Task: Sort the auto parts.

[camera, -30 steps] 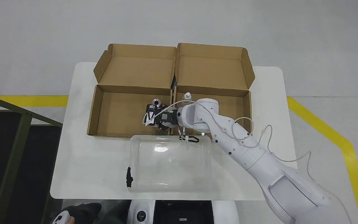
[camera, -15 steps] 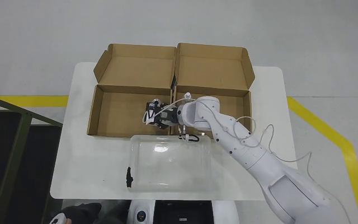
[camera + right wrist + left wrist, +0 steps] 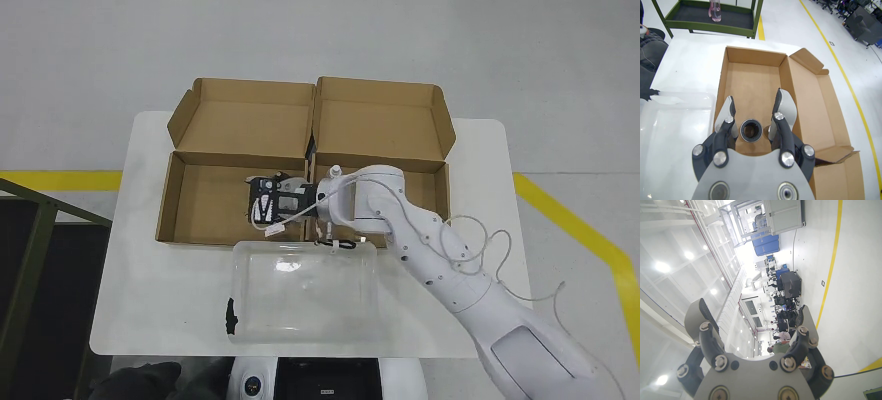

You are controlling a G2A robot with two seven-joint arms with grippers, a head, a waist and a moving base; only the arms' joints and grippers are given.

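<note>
The white counter [image 3: 150, 290] is carrying two open cardboard boxes side by side along its far half, and their lids are lying folded back. The left box [image 3: 205, 205] and the right box [image 3: 400, 130] are touching along their shared wall. A clear plastic bin [image 3: 300, 300] is sitting just in front of them, against their near walls, on the robot's side of the counter.

The right arm is stretching across the bin's far corner into the left box. Its right claw [image 3: 755, 94] is hanging over the box floor with the fingers half open and gripping nothing. A dark metal ring [image 3: 751, 130] (it looks like a bearing) is lying flat on the floor of the left box [image 3: 751, 83], close to the near wall, under the gap between the fingers and apart from both.

A small black part [image 3: 230, 318] is lying across the bin's left rim.

The left claw [image 3: 752, 305] is pointing up into the room, its fingers wide apart and holding nothing.
</note>
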